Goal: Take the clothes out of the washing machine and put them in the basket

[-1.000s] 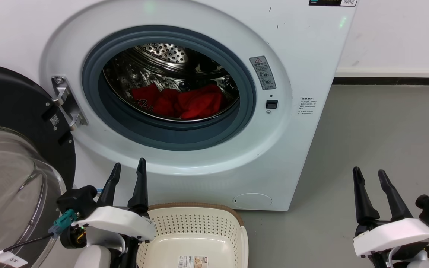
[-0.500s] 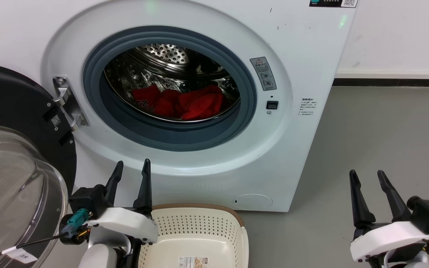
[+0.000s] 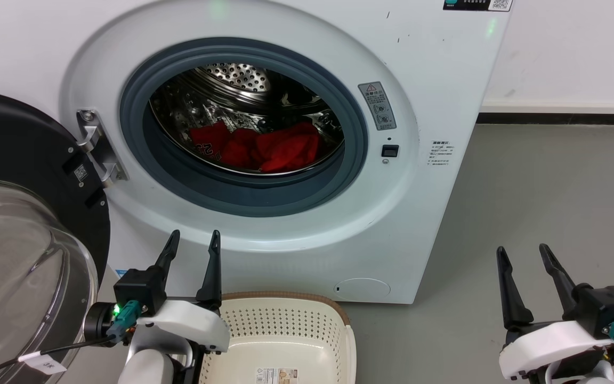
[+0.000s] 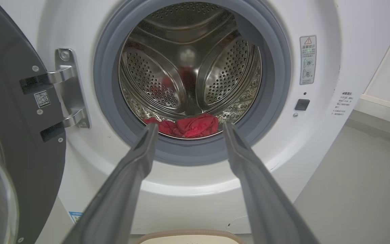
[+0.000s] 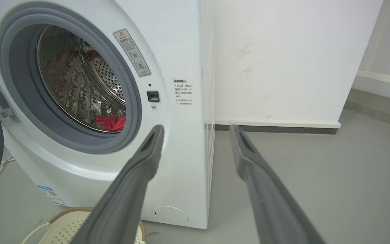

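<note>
The reach has barely begun. The clothes (image 3: 264, 146) lie in a red heap at 6 o'clock in the drum of the washing machine (image 3: 435, 80), whose door (image 3: 19, 160) stands wide at 9 o'clock. The basket (image 3: 285, 294) sits on the floor below the porthole with no garment in it.

The left pincer (image 3: 195, 233) hovers by the basket's rim, fingers spread and holding nothing. It points toward 12 o'clock at the heap and likely goes in first, lifting over the grey lip. The right pincer (image 3: 520, 248), equally spread and empty, hangs at 4 o'clock off the machine.

Since a second ago the left wrist has turned and edged rightward, and the right has turned too — the clothes lie unchanged.
</note>
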